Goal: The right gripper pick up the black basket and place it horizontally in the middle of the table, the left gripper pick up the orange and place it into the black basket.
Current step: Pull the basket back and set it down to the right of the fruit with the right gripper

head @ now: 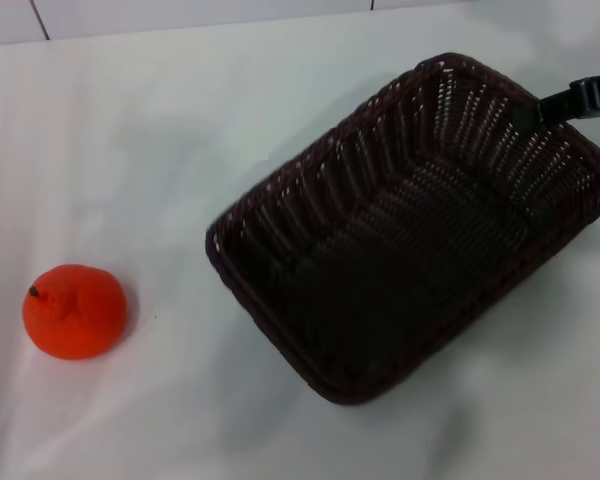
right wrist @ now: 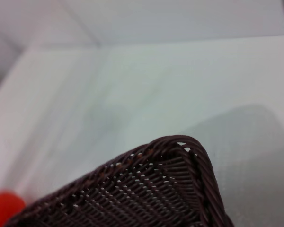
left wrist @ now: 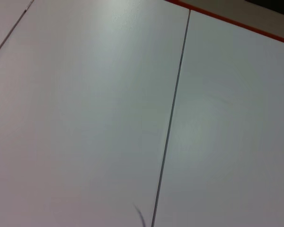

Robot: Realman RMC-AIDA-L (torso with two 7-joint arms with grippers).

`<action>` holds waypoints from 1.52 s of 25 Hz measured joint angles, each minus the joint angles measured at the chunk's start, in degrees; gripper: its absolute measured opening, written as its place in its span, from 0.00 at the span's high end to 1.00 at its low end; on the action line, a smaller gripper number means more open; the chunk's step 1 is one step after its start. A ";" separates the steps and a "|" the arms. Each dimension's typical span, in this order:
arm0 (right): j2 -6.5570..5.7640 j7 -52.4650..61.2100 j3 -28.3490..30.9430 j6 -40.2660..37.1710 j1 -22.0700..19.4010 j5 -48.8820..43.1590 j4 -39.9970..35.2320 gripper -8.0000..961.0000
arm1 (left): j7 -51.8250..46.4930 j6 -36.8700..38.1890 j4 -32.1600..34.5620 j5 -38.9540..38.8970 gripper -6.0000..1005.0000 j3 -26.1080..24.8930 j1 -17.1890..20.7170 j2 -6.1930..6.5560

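Note:
The black basket [head: 410, 230] sits right of centre in the head view, turned diagonally, open side up and empty. Its shadow falls offset on the white table [head: 180, 150], so it looks lifted a little. My right gripper [head: 536, 106] comes in from the far right edge and is shut on the basket's far right rim. The right wrist view shows a corner of the basket [right wrist: 146, 189] close up. The orange [head: 75, 311] lies on the table at the near left, apart from the basket; a sliver of it also shows in the right wrist view [right wrist: 4, 205]. My left gripper is out of view.
The left wrist view shows only white surface with a thin dark seam [left wrist: 170, 123] and a red edge strip [left wrist: 227, 20]. A wall line [head: 180, 28] runs along the table's far edge.

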 joint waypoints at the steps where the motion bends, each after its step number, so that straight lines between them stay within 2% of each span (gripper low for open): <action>1: -0.25 -0.11 0.94 -0.55 -0.52 1.37 1.53 0.79 | 0.00 0.22 -0.01 0.00 0.10 -0.01 -0.10 0.00; 7: -0.47 -0.52 2.62 -2.63 -3.43 9.17 7.30 0.79 | 0.00 2.30 -0.28 0.00 0.10 0.00 -0.89 0.00; 10: -0.12 -0.12 3.84 -4.41 -4.86 12.91 9.89 0.79 | 0.00 3.52 -0.74 0.00 0.10 -0.01 -1.14 0.00; 16: 1.86 0.16 5.31 -7.15 -6.86 17.70 12.72 0.79 | 0.00 4.26 -1.34 0.00 0.11 0.00 -1.42 0.00; 27: 5.50 1.44 8.70 -11.53 -7.82 18.39 15.67 0.77 | 0.00 5.22 -1.55 0.00 0.11 -0.14 -2.04 0.00; 37: 7.55 2.22 9.86 -12.67 -7.91 18.49 15.92 0.75 | 0.00 7.07 -1.54 0.00 0.11 -0.72 -2.18 0.00; 38: 7.61 2.30 10.02 -12.52 -7.91 18.51 15.92 0.72 | 0.00 7.48 -1.54 0.00 0.11 -0.73 -2.24 0.00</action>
